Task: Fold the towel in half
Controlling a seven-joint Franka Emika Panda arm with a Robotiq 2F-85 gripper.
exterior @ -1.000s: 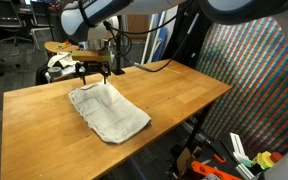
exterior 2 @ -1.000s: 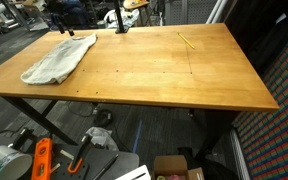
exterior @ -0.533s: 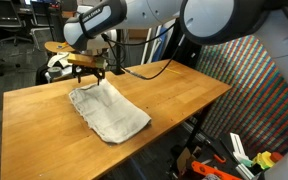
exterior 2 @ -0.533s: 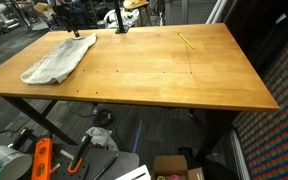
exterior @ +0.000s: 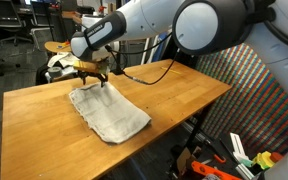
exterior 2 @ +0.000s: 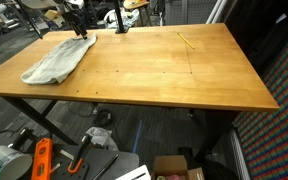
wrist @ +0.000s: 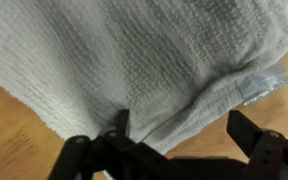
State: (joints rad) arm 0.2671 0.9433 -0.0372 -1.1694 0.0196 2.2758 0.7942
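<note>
**A:** Where is the towel?

**B:** The towel [exterior: 108,113] lies rumpled and open in a single layer on the wooden surface [exterior: 179,92]. It sits toward one end, with one narrow end close to the surface's far edge. It is pale, with a waffle weave that shows clearly in the wrist view.

**A:** Anything on the cloth itself?

**B:** There is a small label [wrist: 261,83] at its hem, where the edge bunches into a ridge.

**A:** And the hand?

**B:** The hand [exterior: 94,78] is down at that far end of the towel. In the wrist view its two dark fingers [wrist: 244,128] stand wide apart, with the bunched hem between them. They are not pinched on it. I cannot tell whether the tips touch the cloth.

**A:** What about the arm?

**B:** The white arm [exterior: 159,20] reaches in over the back of the surface and bends down to the hand.

**A:** What else is around?

**B:** In an exterior view a thin yellow stick [exterior 2: 187,41] lies on the surface, well apart from the towel. A colourful patterned panel [exterior: 256,80] stands beside the surface's other end.
</note>
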